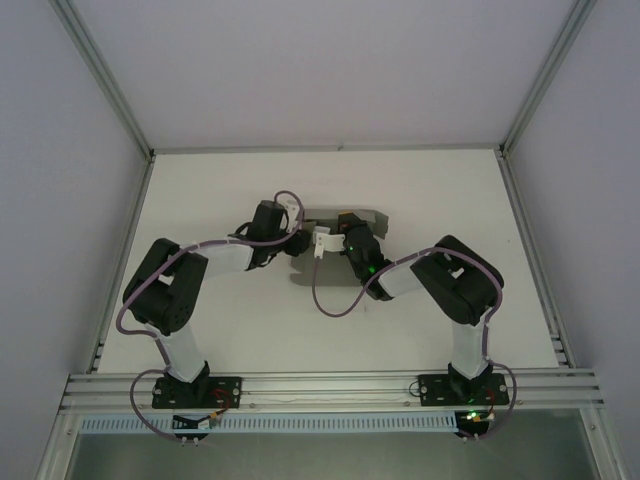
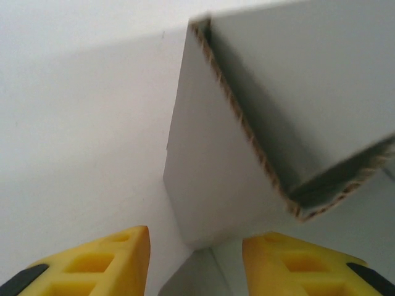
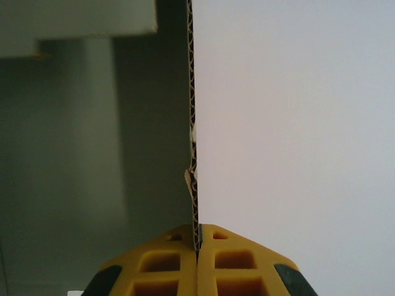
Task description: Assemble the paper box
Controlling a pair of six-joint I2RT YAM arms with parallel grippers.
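Grey corrugated card, the paper box (image 1: 362, 216) sits half-formed at mid-table (image 1: 220, 180), its long axis running left to right between the two arms. The right gripper (image 3: 197, 243) is pinched tight on a raised panel (image 3: 148, 154) that runs edge-on straight away from its fingers. The left gripper (image 2: 196, 262) hangs with fingers apart, a standing corner of the box (image 2: 210, 185) just ahead and between them. This gripper looks best placed for the next fold. Nothing can be seen inside the box.

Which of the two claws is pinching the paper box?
The right claw: it is shut on the edge of a wall of the paper box. The left claw is open, gripping nothing.
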